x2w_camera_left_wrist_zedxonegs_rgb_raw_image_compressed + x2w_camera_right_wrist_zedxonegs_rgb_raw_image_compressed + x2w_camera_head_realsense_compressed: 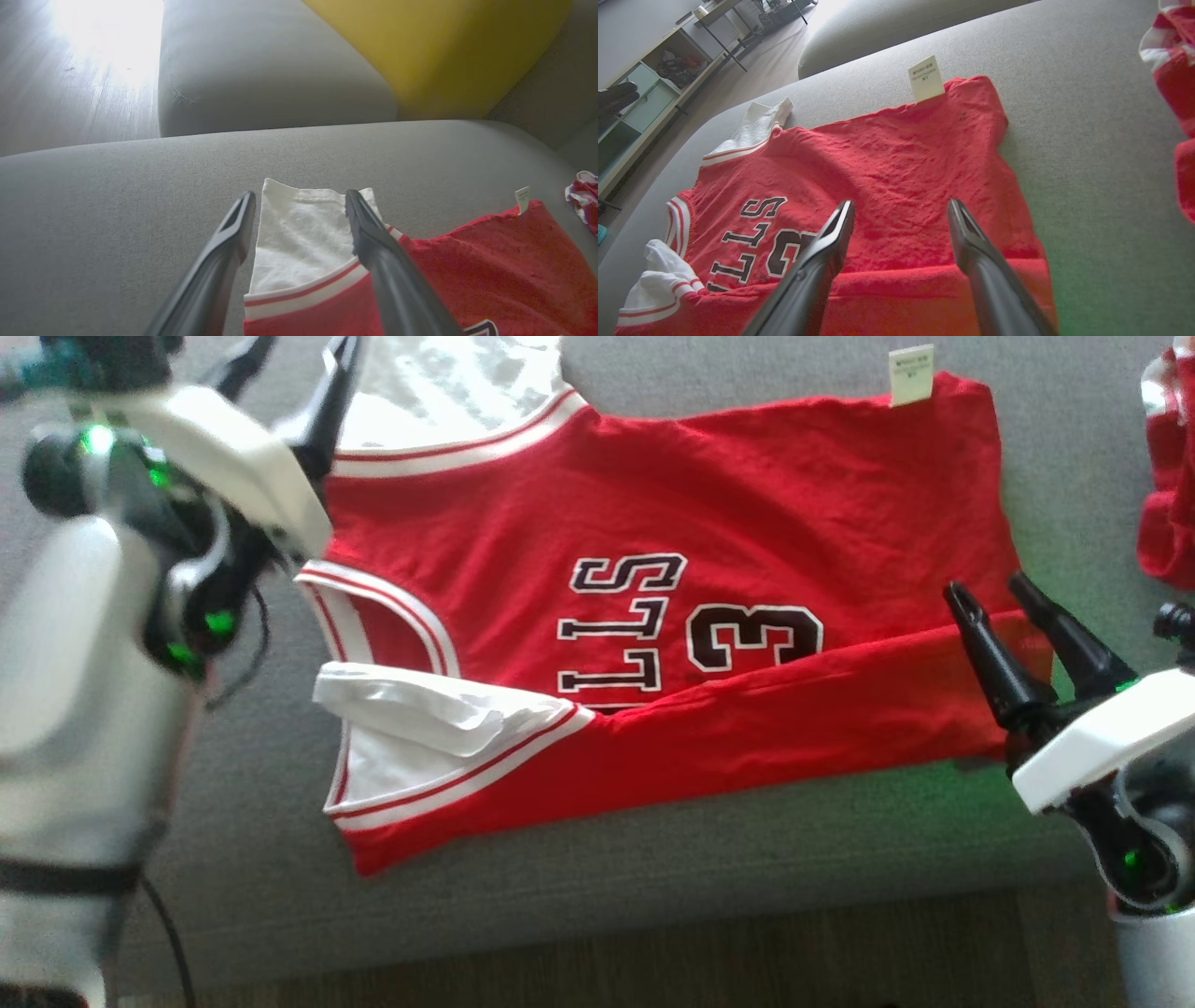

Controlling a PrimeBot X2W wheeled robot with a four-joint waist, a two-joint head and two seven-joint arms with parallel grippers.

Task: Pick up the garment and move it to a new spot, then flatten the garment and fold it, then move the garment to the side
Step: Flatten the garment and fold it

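Currently the left gripper [300,196] is spread and empty, one finger on each side of the white sleeve [299,247] of the jersey [653,495]. The right gripper [985,586] is spread and empty at the hem end. The jersey lies on the grey sofa [653,840], its near edge folded over.

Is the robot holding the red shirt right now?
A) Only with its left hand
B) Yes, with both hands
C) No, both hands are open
C: the left hand and the right hand both have their fingers spread wide apart, and the shirt lies on the couch with none of it pinched between them.
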